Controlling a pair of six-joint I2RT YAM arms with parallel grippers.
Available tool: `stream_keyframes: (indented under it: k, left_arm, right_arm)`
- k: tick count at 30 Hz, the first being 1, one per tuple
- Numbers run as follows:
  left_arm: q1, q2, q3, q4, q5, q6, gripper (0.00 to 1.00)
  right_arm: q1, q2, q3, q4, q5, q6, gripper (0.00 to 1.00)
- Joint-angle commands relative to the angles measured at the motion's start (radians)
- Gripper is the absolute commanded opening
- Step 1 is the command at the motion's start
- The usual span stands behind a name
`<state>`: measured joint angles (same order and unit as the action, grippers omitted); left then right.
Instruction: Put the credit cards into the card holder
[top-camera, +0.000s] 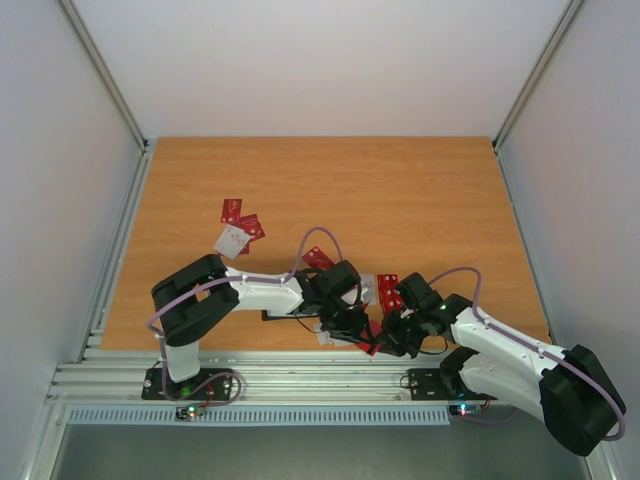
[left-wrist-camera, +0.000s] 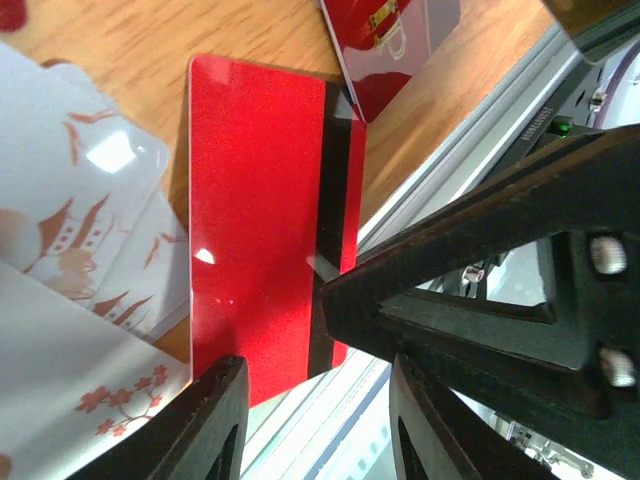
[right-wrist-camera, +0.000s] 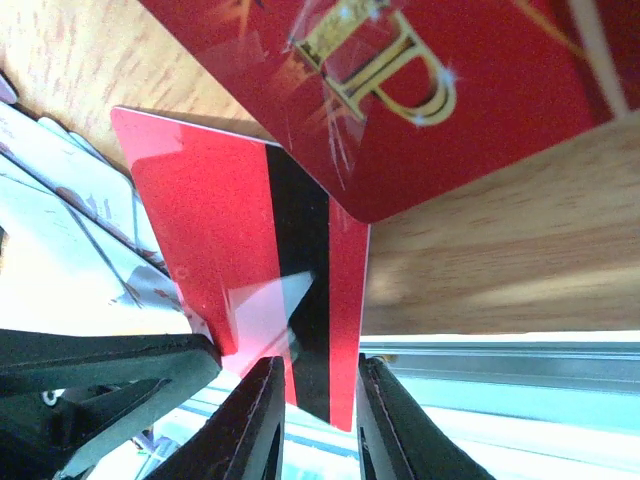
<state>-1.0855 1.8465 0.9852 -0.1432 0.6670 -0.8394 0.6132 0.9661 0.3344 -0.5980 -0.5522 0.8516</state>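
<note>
A red credit card with a black stripe lies at the table's near edge, one end sticking out over it; it also shows in the right wrist view and from above. My left gripper is open, its fingertips either side of that end. My right gripper faces it, narrowly open with the card's corner between its fingers, not pinching it. One right finger overlaps the card. A thin black edge, likely the card holder, shows under the left arm. White cards lie beside the red one.
A red card with a gold emblem overlaps the striped card's far end. More red cards lie mid-table; two red ones and a white one lie further left. The metal rail runs along the near edge.
</note>
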Motion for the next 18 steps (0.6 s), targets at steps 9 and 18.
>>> stream_keyframes:
  k: [9,18]
  left_arm:
    - [-0.005,0.028,-0.063,0.191,0.079,-0.046,0.41]
    - [-0.001,-0.098,0.012,-0.077,-0.039,0.094,0.41]
  right_arm:
    - [0.028,0.028,0.134,0.168,-0.049,-0.027,0.21]
    - [0.04,-0.076,0.133,-0.067,0.028,-0.1,0.31]
